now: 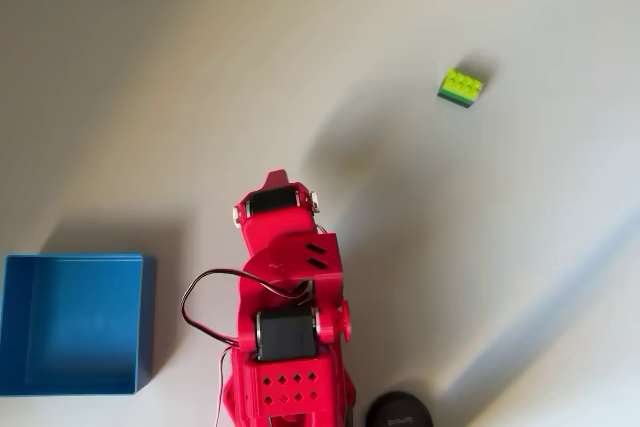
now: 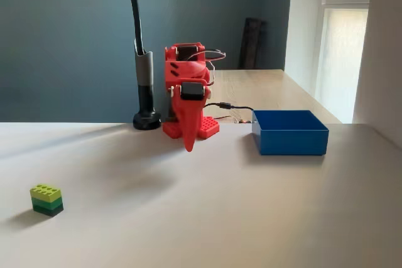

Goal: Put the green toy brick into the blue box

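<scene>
The counter (image 2: 251, 218) is a pale, matte surface, bare apart from the robot, a box, a brick and a lamp stand. In the fixed view a dark teal wall (image 2: 69, 36) closes the far side of the room, a bright window with a blind (image 2: 342, 48) lights it from the right, and a second wooden tabletop (image 2: 264, 86) runs away behind the arm. A black pole on a round base (image 2: 146, 119) stands just left of the arm there; in the overhead view its base (image 1: 398, 410) shows at the bottom edge, right of the arm.

The red arm (image 2: 188, 92) is folded over its base, and its fingers (image 2: 188, 145) hang down to a single red point just above the counter; they appear closed together, with nothing between them. In the overhead view the fingers are hidden under the arm's (image 1: 285, 287) upper joints.

The green toy brick (image 2: 46, 199) sits flat on the counter, studs up, well apart from the fingers: near and to the left in the fixed view, and far and to the right (image 1: 460, 86) in the overhead view. The blue box (image 2: 289, 131) stands open and empty to the right of the arm in the fixed view, and at the left bottom corner (image 1: 72, 322) in the overhead view.

The fixed view shows the brick's lime upper layer over a darker green one and the box's outer wall; the overhead view shows the box's flat floor.
</scene>
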Robot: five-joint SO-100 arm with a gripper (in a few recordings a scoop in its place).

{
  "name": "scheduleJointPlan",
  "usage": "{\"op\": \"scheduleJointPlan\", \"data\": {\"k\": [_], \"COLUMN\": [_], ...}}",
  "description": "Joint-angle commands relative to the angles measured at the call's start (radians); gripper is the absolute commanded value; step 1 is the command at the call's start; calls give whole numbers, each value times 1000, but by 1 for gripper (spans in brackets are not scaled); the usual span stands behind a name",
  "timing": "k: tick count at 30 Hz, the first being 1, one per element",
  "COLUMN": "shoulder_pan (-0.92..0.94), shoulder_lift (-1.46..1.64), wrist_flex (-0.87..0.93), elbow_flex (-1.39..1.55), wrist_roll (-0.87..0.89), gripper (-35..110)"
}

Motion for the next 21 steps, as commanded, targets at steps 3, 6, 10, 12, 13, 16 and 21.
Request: {"op": "scheduleJointPlan", "data": {"k": [3,6,10,12,13,16,21], "shoulder_pan": [-11,-11,-11,-9,-9,-8,-8], "shoulder_lift": [26,26,26,26,26,26,23], "wrist_flex": [15,15,15,15,15,15,3], "elbow_flex": [-8,-8,-8,-8,-8,-8,-15], "wrist_roll": [-5,-5,-5,-3,-3,-2,-3], "gripper": [0,0,0,0,0,0,0]}}
